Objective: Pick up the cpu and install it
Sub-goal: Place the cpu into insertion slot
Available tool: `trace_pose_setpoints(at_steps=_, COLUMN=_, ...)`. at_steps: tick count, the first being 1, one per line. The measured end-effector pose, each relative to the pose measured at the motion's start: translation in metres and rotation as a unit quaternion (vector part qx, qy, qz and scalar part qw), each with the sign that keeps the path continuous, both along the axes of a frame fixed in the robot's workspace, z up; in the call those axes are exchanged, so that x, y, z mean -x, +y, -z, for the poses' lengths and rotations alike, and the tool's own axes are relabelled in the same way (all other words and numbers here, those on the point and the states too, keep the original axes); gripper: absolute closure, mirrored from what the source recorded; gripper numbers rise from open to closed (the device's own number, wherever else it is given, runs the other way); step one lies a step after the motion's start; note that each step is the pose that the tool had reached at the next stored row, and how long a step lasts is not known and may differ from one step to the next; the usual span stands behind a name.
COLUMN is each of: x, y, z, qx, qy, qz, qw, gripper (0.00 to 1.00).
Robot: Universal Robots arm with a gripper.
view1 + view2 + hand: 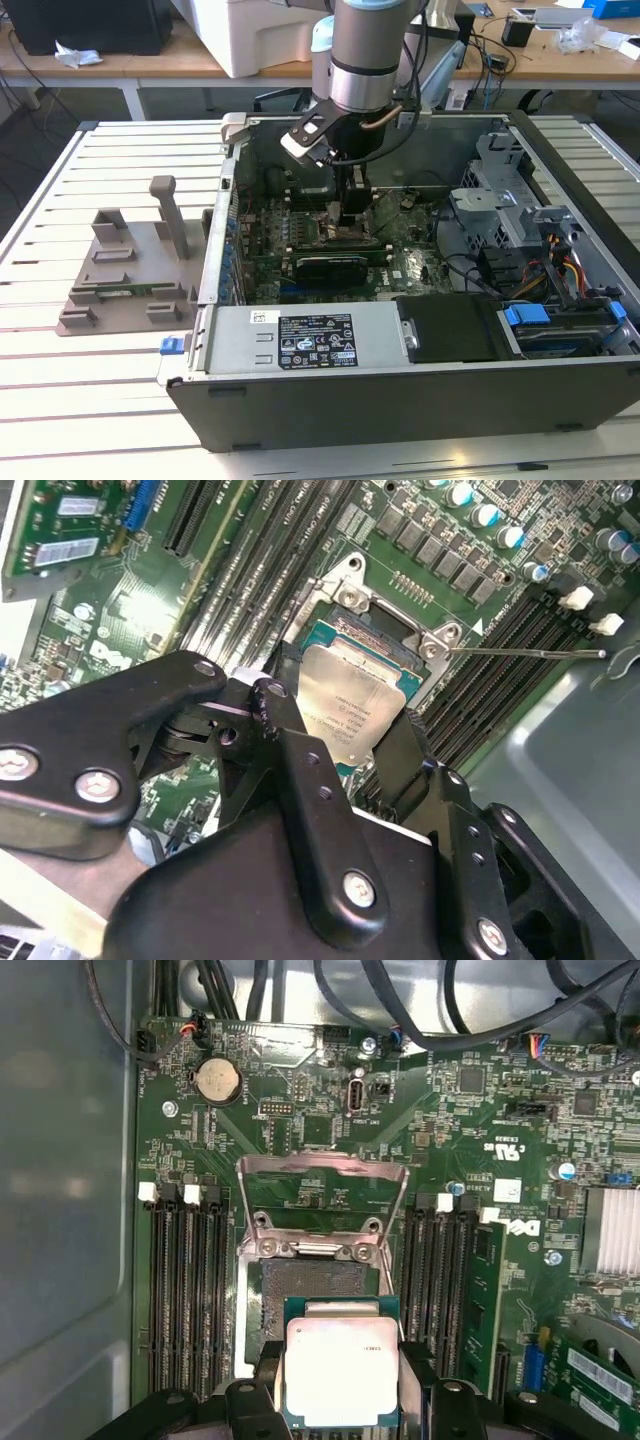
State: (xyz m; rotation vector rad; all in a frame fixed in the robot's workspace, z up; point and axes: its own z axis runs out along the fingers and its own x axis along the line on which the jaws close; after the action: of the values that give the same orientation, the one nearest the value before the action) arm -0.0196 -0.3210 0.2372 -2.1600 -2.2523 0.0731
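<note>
Gripper (342, 1392) clamps cpu (342, 1368) by side edges, partly over open socket (315, 1282).

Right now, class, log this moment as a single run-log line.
arm: inside computer case | gripper: shut on cpu | cpu: held over open socket | latch plate: raised

My arm (358, 60): grey metal tube, pale blue cap.
Black gripper (345, 725) links carry silver screws (362, 888); black cables (414, 50) run above it.
</note>
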Motion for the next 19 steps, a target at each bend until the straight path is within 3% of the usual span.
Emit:
trace_pose_setpoints(at_steps=5, x=0.0, y=0.0052, z=0.009, qx=0.0, qy=0.0001, qz=0.0, qw=1.0, gripper=0.46)
trace_pose_setpoints(at_steps=8, x=0.0, y=0.0092, z=0.0191, qx=0.0, qy=0.0001, qz=0.001, qw=1.0, gripper=0.46)
trace_pose_setpoints(at_steps=19, x=-0.001, y=0.0094, z=0.0313, qx=0.0001, qy=0.0001, qz=0.021, qw=0.9998, gripper=0.46)
